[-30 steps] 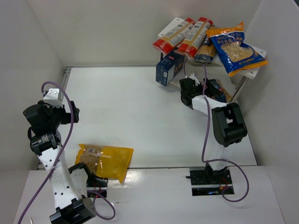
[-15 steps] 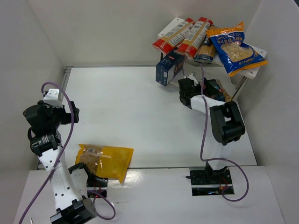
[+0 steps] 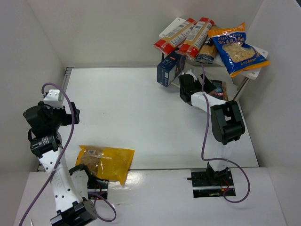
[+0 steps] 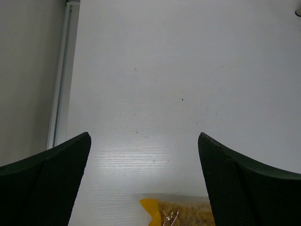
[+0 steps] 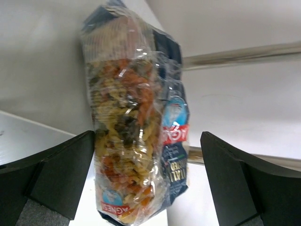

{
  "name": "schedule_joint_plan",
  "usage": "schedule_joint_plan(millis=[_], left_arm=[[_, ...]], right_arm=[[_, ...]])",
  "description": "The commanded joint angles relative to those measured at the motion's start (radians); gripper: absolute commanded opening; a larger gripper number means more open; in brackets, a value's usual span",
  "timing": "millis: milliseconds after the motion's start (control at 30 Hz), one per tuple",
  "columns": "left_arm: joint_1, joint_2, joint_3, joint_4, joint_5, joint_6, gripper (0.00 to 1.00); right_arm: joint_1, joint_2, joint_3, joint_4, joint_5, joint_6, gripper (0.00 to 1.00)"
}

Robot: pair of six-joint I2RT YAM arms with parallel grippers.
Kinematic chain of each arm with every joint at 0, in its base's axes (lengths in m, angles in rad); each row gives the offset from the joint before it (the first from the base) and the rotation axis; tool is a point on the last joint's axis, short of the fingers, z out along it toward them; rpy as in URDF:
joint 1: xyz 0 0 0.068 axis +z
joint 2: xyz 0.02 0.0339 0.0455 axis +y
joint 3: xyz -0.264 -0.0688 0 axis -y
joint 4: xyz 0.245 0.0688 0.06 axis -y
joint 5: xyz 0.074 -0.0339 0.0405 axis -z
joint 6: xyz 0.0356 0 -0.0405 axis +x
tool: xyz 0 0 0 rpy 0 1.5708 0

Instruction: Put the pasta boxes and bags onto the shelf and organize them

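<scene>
Right tool (image 5: 146, 139), jaws apart, has edged closer to the shelf (image 3: 168, 28), spiral bag (image 5: 134, 127) standing loose between its fingers, probably placed; yellow bag (image 3: 106, 160) lies near the left tool (image 4: 145, 141), also apart.

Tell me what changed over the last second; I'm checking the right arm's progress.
The right gripper shifted slightly farther from its base and leftward, toward the navy box. It is open, with the spiral pasta bag between its fingers. The left gripper, the yellow bag and everything on the shelf stayed put.
</scene>
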Motion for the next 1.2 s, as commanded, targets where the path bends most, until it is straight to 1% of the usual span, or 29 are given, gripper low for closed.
schedule_joint_plan(millis=[0, 233, 333, 400, 533, 633, 667, 733, 833, 867, 900, 967, 1000, 1100, 1167], left_arm=[[0.004, -0.012, -0.004, 0.013, 0.019, 0.015, 1.00], [0.004, -0.012, -0.004, 0.013, 0.019, 0.015, 1.00], [0.004, -0.012, -0.004, 0.013, 0.019, 0.015, 1.00], [0.004, -0.012, -0.004, 0.013, 0.019, 0.015, 1.00], [0.004, -0.012, -0.004, 0.013, 0.019, 0.015, 1.00], [0.004, -0.012, -0.004, 0.013, 0.010, 0.015, 1.00], [0.004, -0.012, -0.004, 0.013, 0.010, 0.015, 1.00], [0.004, -0.012, -0.004, 0.013, 0.010, 0.015, 1.00], [0.004, -0.012, -0.004, 0.013, 0.010, 0.015, 1.00], [0.004, -0.012, -0.004, 0.013, 0.010, 0.015, 1.00], [0.004, -0.012, -0.004, 0.013, 0.010, 0.015, 1.00], [0.004, -0.012, -0.004, 0.013, 0.010, 0.015, 1.00], [0.004, -0.012, -0.004, 0.013, 0.010, 0.015, 1.00], [0.004, -0.021, -0.013, 0.013, 0.010, 0.015, 1.00], [0.004, -0.021, -0.013, 0.013, 0.010, 0.015, 1.00]], right_arm=[[-0.007, -0.049, 0.052, 0.000, -0.052, 0.089, 1.00], [0.024, -0.079, 0.022, 0.013, -0.105, 0.080, 1.00], [0.035, -0.100, -0.001, 0.075, -0.132, 0.046, 1.00], [0.044, -0.112, -0.001, 0.075, -0.157, 0.046, 1.00], [0.065, -0.112, -0.001, 0.075, -0.169, 0.034, 0.95], [0.087, -0.122, -0.012, 0.075, -0.189, 0.025, 0.87], [0.099, -0.122, -0.012, 0.075, -0.189, 0.025, 0.87], [0.111, -0.131, -0.023, 0.066, -0.189, 0.025, 0.83], [0.131, -0.131, -0.043, 0.066, -0.189, 0.016, 0.81], [0.131, -0.131, -0.064, 0.066, -0.189, 0.015, 0.74], [0.131, -0.131, -0.073, 0.079, -0.180, -0.001, 0.70], [0.131, -0.131, -0.092, 0.134, -0.165, -0.043, 0.54], [0.131, -0.117, -0.103, 0.148, -0.164, -0.053, 0.34], [0.131, -0.083, -0.103, 0.174, -0.155, -0.063, 0.00], [0.131, -0.069, -0.093, 0.194, -0.146, -0.090, 0.00]])
